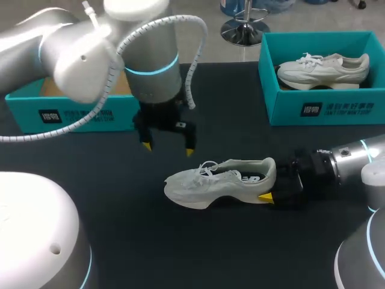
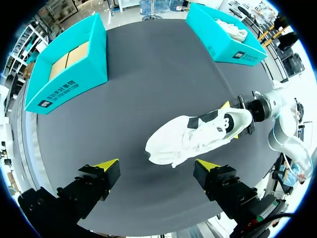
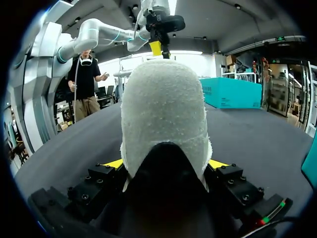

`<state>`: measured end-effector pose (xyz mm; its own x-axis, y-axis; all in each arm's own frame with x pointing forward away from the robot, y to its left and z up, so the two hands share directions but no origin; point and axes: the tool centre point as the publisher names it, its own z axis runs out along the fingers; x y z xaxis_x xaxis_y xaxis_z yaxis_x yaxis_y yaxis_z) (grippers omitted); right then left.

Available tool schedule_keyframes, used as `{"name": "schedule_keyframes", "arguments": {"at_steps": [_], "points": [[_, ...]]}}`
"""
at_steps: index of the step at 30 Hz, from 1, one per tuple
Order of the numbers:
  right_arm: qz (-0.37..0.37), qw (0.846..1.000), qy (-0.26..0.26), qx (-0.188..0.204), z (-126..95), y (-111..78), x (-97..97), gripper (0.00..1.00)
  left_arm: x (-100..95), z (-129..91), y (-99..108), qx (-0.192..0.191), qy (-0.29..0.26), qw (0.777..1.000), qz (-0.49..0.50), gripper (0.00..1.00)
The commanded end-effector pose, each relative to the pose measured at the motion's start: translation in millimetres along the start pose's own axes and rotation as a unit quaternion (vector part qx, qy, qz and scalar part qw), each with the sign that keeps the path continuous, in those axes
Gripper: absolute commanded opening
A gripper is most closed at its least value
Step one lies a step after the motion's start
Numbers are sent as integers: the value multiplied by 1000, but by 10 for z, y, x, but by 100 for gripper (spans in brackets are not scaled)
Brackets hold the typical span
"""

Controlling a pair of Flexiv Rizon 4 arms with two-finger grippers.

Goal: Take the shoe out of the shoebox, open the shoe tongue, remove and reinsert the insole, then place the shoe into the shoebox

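Shoe (image 1: pixel 219 180): white, standing on its sole on the dark bench (image 1: pixel 120 241), near the middle, toe toward my left side, heel toward my right. Laces lie loose over the tongue.

Right arm (image 1: pixel 346 158): comes in low along the bench behind the heel. Right jaws closed on the shoe's heel. In the right wrist view the heel fills the gap, with a yellow fingertip (image 3: pixel 115 163) pressed against each side. Head view shows one yellow tip at the base of the heel.

Left arm (image 1: pixel 150 66): reaches in from the left, with the wrist pointing down. Left jaws open wide and empty, hanging above the bench just beyond the shoe's toe end and apart from it. In the left wrist view the shoe lies ahead of the spread yellow fingertips (image 2: pixel 106 164), touching neither.

Left shoebox (image 1: pixel 72 114): teal, at the far left of the bench, partly behind the left arm. Brown lining shows inside, with no shoe visible in it.

Right shoebox (image 1: pixel 325 108): teal, at the far right, well apart from the gripped shoe. A second white shoe (image 1: pixel 322 69) lies in it.
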<state>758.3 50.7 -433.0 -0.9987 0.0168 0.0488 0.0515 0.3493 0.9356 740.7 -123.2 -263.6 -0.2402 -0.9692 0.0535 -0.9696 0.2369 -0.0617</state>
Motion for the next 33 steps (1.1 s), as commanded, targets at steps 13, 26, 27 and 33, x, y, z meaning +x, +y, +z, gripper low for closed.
{"name": "schedule_keyframes", "arguments": {"at_steps": [13,26,27,33], "points": [[0,1000,0,1,51,-52,-8,0,1014,303,-201,-14,-92,994,-57,100],[0,1000,0,1,51,-52,-8,0,1241,648,-235,-6,-165,982,-92,100],[0,1000,0,1,51,-52,-8,0,1254,673,-234,-7,-165,982,-92,100],[0,1000,0,1,51,-52,-8,0,1359,783,-225,-2,-169,981,-98,100]]}}
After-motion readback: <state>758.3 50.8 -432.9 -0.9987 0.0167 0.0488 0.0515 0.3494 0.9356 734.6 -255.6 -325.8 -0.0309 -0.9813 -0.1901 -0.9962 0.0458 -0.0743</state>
